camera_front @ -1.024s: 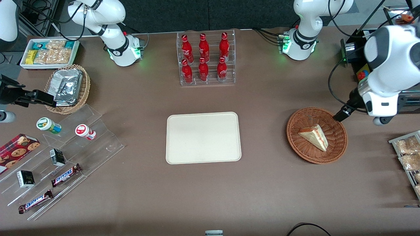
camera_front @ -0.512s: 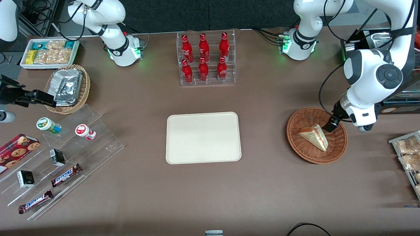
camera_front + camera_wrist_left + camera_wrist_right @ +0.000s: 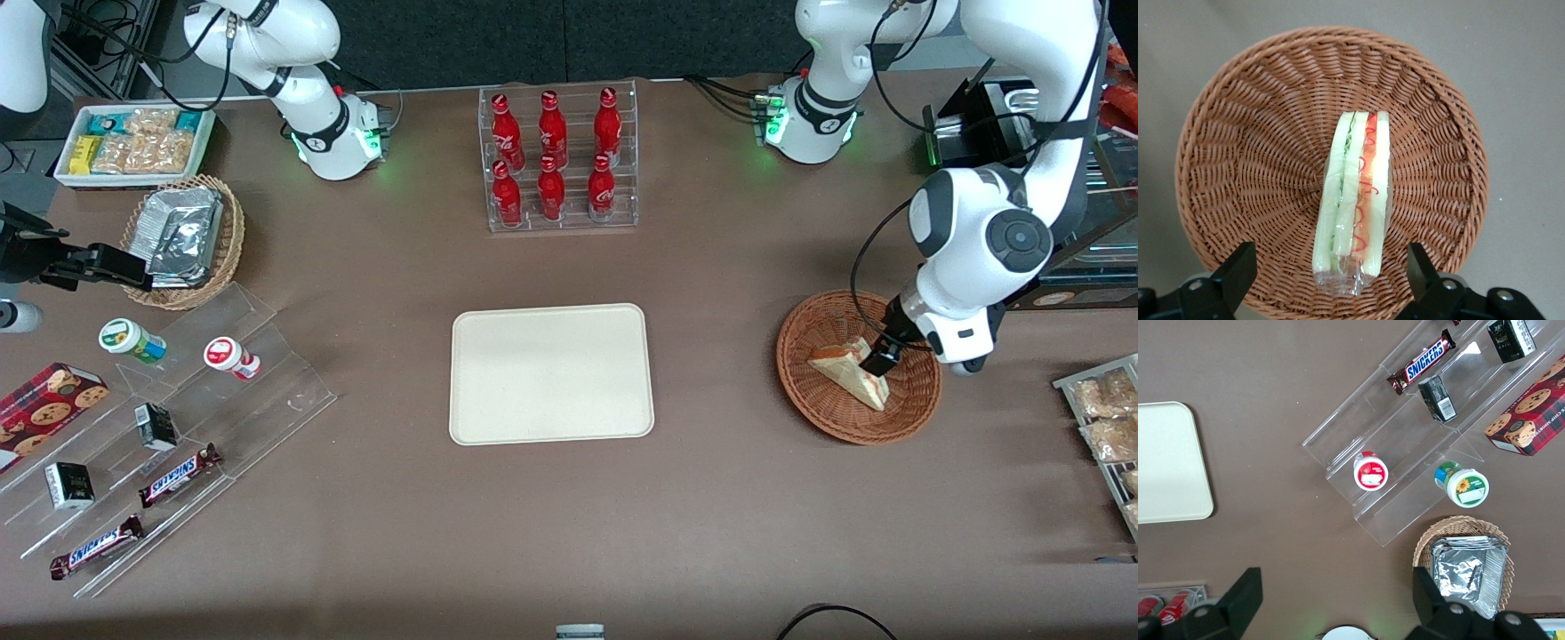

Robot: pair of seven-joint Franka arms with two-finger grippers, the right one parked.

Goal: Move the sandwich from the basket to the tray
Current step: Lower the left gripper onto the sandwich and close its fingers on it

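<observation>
Below the gripper's point(image 3: 1331, 283) spread fingers point(image 3: 1238, 270), the sandwich point(image 3: 1355, 200), untouched in the basket point(image 3: 1231, 167).

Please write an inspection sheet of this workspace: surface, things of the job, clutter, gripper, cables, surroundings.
Surface: brown table, no spills seen.
Job's things: sandwich lies in the basket, in clear wrap; tray holds nothing.
Clutter: rack of red bottles; foil-packet basket, clear stepped stand with snack bars, small cartons and cups, cookie box, all toward the parked arm's end; snack packets toward the working arm's end.
Gripper: left gripper open, over the basket, fingers well above the sandwich, not touching it.
Cables: black cable loops along the working arm's wrist above the basket.
Surroundings: dark equipment beside the working arm.
</observation>
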